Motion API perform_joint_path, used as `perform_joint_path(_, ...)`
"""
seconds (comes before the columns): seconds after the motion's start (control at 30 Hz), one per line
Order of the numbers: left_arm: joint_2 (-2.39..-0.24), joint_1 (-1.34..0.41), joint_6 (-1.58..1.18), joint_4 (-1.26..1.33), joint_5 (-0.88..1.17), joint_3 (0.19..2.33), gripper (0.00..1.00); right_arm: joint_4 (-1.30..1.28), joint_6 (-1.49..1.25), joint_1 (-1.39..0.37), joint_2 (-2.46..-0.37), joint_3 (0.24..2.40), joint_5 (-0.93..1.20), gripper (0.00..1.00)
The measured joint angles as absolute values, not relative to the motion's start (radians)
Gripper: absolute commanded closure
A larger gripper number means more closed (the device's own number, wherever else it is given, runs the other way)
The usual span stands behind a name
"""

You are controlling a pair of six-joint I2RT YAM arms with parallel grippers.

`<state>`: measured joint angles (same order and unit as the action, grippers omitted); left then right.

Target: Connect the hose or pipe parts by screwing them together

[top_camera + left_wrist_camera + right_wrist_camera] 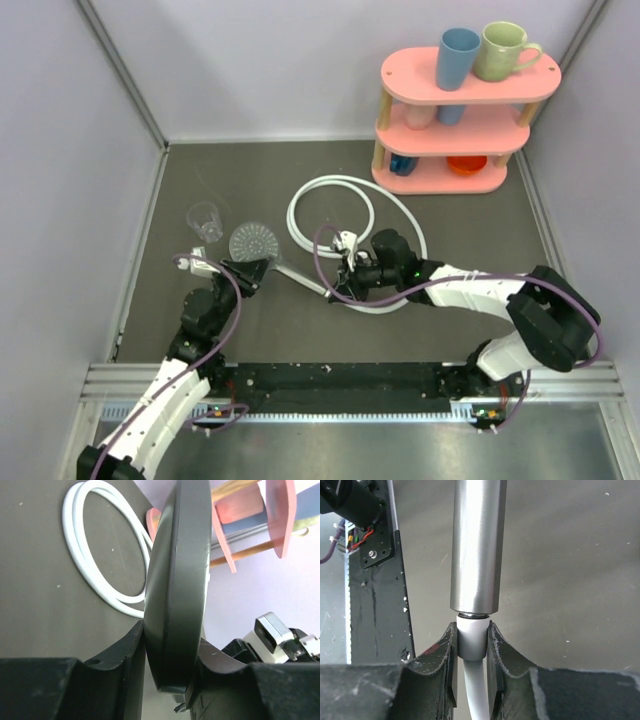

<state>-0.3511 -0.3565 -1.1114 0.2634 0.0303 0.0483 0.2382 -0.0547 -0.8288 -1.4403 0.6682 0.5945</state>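
The dark grey shower head is held up above the left of the mat, round perforated face up. My left gripper is shut on its rim; in the left wrist view the head's edge is clamped between both jaws of the left gripper. A silvery straight handle runs right from the head to my right gripper. In the right wrist view the right gripper is shut on the white hose's end collar, which butts against the silvery handle. The white hose loops behind.
A small clear plastic cup stands left of the shower head. A pink tiered shelf with a blue cup and a green mug sits at the back right. Grey walls enclose the mat; a metal rail runs along the near edge.
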Motion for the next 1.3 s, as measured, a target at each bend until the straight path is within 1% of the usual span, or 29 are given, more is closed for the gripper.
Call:
perform_joint_path(0.03, -0.356, -0.356, -1.101, 0.289, 0.035, 0.048, 1.0, 0.243, -0.059, -0.822, -1.44, 0.668, 0.61, 0.95)
perform_joint_path(0.07, -0.36, -0.356, -1.093, 0.307, 0.038, 0.048, 1.0, 0.245, -0.064, -0.819, -1.44, 0.668, 0.62, 0.87)
perform_joint_path(0.13, -0.366, -0.356, -1.089, 0.318, 0.04, 0.048, 1.0, 0.245, -0.069, -0.817, -1.44, 0.668, 0.624, 0.77)
perform_joint_path(0.17, -0.369, -0.356, -1.089, 0.32, 0.041, 0.048, 1.0, 0.243, -0.072, -0.817, -1.439, 0.668, 0.623, 0.65)
perform_joint_path(0.23, -0.371, -0.357, -1.09, 0.321, 0.04, 0.047, 1.0, 0.231, -0.073, -0.817, -1.429, 0.668, 0.618, 0.54)
perform_joint_path(0.27, -0.371, -0.358, -1.089, 0.321, 0.039, 0.046, 1.0, 0.222, -0.074, -0.818, -1.419, 0.668, 0.617, 0.37)
perform_joint_path(0.33, -0.371, -0.358, -1.087, 0.316, 0.036, 0.044, 1.0, 0.2, -0.079, -0.818, -1.387, 0.668, 0.604, 0.23)
perform_joint_path(0.37, -0.371, -0.358, -1.086, 0.311, 0.033, 0.043, 1.0, 0.178, -0.072, -0.818, -1.359, 0.669, 0.59, 0.07)
perform_joint_path(0.4, -0.371, -0.358, -1.084, 0.305, 0.032, 0.043, 1.0, 0.16, -0.072, -0.818, -1.337, 0.669, 0.578, 0.01)
perform_joint_path(0.6, -0.408, -0.358, -1.076, 0.268, 0.014, 0.043, 1.0, 0.015, -0.086, -0.818, -1.163, 0.669, 0.436, 0.01)
perform_joint_path(0.93, -0.627, -0.359, -1.126, 0.253, -0.062, 0.043, 1.0, -0.088, -0.149, -0.818, -0.981, 0.669, 0.194, 0.01)
perform_joint_path(0.97, -0.641, -0.359, -1.128, 0.253, -0.067, 0.043, 0.95, -0.096, -0.151, -0.818, -0.969, 0.669, 0.176, 0.01)
perform_joint_path(1.03, -0.674, -0.359, -1.132, 0.252, -0.073, 0.045, 0.91, -0.117, -0.159, -0.818, -0.939, 0.669, 0.126, 0.01)
perform_joint_path(1.07, -0.685, -0.359, -1.135, 0.252, -0.075, 0.045, 0.84, -0.131, -0.162, -0.818, -0.925, 0.669, 0.104, 0.01)
perform_joint_path(1.1, -0.69, -0.359, -1.139, 0.251, -0.076, 0.045, 0.8, -0.144, -0.165, -0.818, -0.916, 0.67, 0.087, 0.01)
perform_joint_path(1.27, -0.691, -0.359, -1.158, 0.216, -0.09, 0.052, 0.68, -0.256, -0.191, -0.818, -0.888, 0.696, 0.018, 0.01)
perform_joint_path(1.3, -0.689, -0.359, -1.161, 0.204, -0.093, 0.056, 0.59, -0.279, -0.195, -0.818, -0.883, 0.704, 0.011, 0.01)
